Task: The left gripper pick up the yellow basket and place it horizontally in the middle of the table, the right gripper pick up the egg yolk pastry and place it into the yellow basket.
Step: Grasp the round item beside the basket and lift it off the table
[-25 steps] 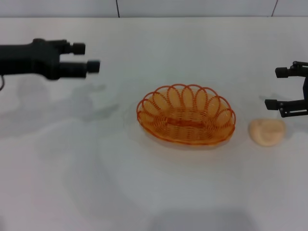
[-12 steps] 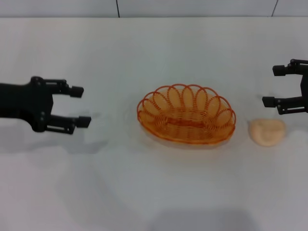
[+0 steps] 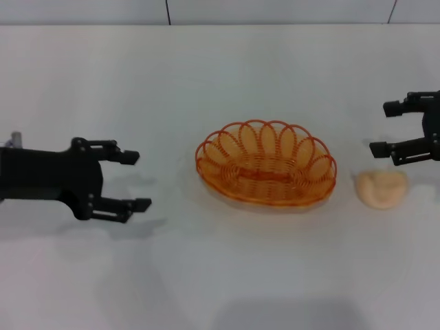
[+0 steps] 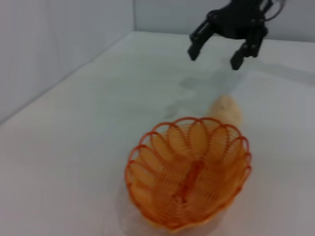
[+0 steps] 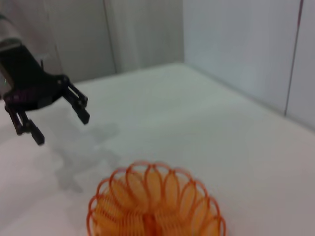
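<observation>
The yellow basket (image 3: 266, 172) lies flat on the white table (image 3: 220, 69) near the middle; it also shows in the left wrist view (image 4: 189, 176) and the right wrist view (image 5: 156, 204). The egg yolk pastry (image 3: 381, 188) sits on the table just right of the basket, and shows behind it in the left wrist view (image 4: 226, 109). My left gripper (image 3: 136, 180) is open and empty, well left of the basket; it shows in the right wrist view (image 5: 58, 122). My right gripper (image 3: 385, 128) is open and empty, above and behind the pastry; it shows in the left wrist view (image 4: 216, 51).
A pale wall (image 3: 275, 10) runs along the table's far edge. Walls also stand beside the table in the left wrist view (image 4: 59, 44) and the right wrist view (image 5: 246, 44).
My left gripper has come down and forward, toward the near side and a little to the right, its fingers open. My right gripper has shifted slightly left over the pastry.
</observation>
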### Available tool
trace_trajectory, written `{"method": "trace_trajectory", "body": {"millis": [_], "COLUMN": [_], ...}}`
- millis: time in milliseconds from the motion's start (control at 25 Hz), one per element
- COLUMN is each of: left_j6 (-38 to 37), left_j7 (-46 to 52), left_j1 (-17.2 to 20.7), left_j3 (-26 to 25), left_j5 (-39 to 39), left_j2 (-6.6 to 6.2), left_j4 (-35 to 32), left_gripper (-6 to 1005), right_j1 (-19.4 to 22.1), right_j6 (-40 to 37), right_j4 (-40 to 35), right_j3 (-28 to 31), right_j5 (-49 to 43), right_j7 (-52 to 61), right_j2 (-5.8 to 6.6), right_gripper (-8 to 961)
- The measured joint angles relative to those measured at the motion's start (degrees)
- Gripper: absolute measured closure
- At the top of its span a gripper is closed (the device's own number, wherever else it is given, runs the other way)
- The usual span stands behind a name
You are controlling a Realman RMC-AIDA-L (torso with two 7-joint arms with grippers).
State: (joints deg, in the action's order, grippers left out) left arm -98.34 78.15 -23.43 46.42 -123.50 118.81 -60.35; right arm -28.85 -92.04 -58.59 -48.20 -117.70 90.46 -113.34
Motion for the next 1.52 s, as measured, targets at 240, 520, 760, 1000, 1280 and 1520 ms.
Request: {"method": "trace_trajectory", "body": {"millis": [240, 520, 760, 1000, 1280, 1520], "left_j6": [0.5, 1.6, 6.0, 13.6, 18.2, 18.3], "left_j7": [1.3, 0.9, 0.5, 0.3, -2.3, -3.3], "left_j1": [-0.1, -0.2, 0.1, 4.6, 6.2, 6.3], "left_j3": [5.2, 8.2, 14.8, 21.8, 26.2, 28.9], "left_j5": [-0.5, 0.0, 2.8, 5.4, 8.3, 9.7], "left_j2": [0.07, 0.21, 0.4, 0.63, 0.72, 0.75], "left_j4": [0.1, 0.0, -1.8, -5.4, -3.9, -3.3], "left_gripper": [185, 185, 185, 185, 185, 185], "right_j1": [-4.4, -10.2, -12.0, -13.5, -14.2, -15.3], "right_j6": [-2.4, -5.0, -5.2, -4.0, -2.9, -2.6], "right_j4": [-1.1, -0.9, 1.4, 3.7, 4.1, 5.8], "right_j3": [-3.2, -5.0, -6.1, -6.2, -6.2, -6.3], "right_j5": [-6.1, -15.8, -19.8, -21.9, -22.2, -23.4], "right_j7": [8.9, 16.0, 17.6, 18.1, 18.2, 18.3], "right_j2": [1.86, 2.36, 2.1, 1.66, 1.35, 1.57], "right_gripper": [93, 94, 96, 96, 97, 97]}}
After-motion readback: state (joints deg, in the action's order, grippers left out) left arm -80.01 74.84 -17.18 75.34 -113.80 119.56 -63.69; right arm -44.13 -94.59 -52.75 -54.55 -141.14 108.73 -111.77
